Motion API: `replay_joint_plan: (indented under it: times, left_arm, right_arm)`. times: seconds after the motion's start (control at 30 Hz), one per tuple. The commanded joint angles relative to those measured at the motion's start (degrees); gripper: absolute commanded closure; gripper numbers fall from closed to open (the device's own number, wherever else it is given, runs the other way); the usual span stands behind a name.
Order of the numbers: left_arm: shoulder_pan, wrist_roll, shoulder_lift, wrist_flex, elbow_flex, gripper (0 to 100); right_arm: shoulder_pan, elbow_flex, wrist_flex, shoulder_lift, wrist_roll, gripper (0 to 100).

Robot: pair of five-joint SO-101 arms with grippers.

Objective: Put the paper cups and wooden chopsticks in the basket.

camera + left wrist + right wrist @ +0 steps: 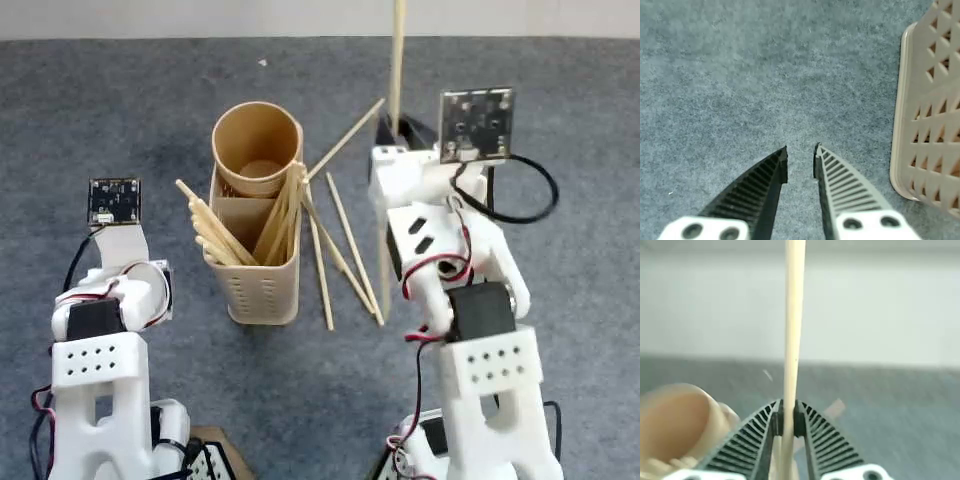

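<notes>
We see the right tool (788, 412) closed on a single chopstick (794, 315), which stands upright between its fingers above the worktop (120, 100). The left tool (800, 155) points down at the grey surface just beside the basket (262, 290), its fingers a narrow gap apart and holding nothing. The basket stands between the two arms. A paper cup (257, 150) sits upright in its far compartment. A bunch of chopsticks (283, 215) leans in the near compartment, tips sticking out over the rim. Several loose chopsticks (320, 260) lie crossed on the worktop between the basket and the right arm (470, 300), at least one touching the basket's side.
</notes>
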Motion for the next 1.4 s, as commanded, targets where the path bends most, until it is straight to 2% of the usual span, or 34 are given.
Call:
replay_joint_plan:
  times: [0.0, 0.23, 0.5, 0.83, 1.0, 1.07, 1.37]
  left_arm:
    - [0.9, -0.4, -0.8, -1.0, -0.3, 88]
    - [0.9, -0.4, -0.7, -2.1, -0.1, 88]
    - [0.9, -0.4, -0.7, -2.1, -0.1, 88]
    - [0.8, -0.4, -0.7, -2.2, -0.1, 88]
    - [0.8, -0.4, -0.7, -2.2, -0.1, 88]
    - [0.8, -0.4, -0.7, -2.2, -0.1, 88]
    - [0.8, -0.4, -0.7, -2.1, -0.1, 88]
  right_arm:
    - [-7.6, -10.3, -0.3, -2.0, -3.0, 99.4]
    - [-22.7, -13.7, -3.3, -2.4, -3.0, 99.4]
    - [-28.1, 3.4, -16.0, -2.5, -2.8, 99.4]
    - [-27.9, 7.7, -16.0, -2.8, -3.0, 98.8]
    - [-27.7, 8.0, -15.9, -6.7, -2.9, 89.9]
    - [-26.4, 8.0, -15.9, -8.0, -2.9, 87.0]
    - [-21.8, 7.8, -14.3, -8.7, -2.8, 87.1]
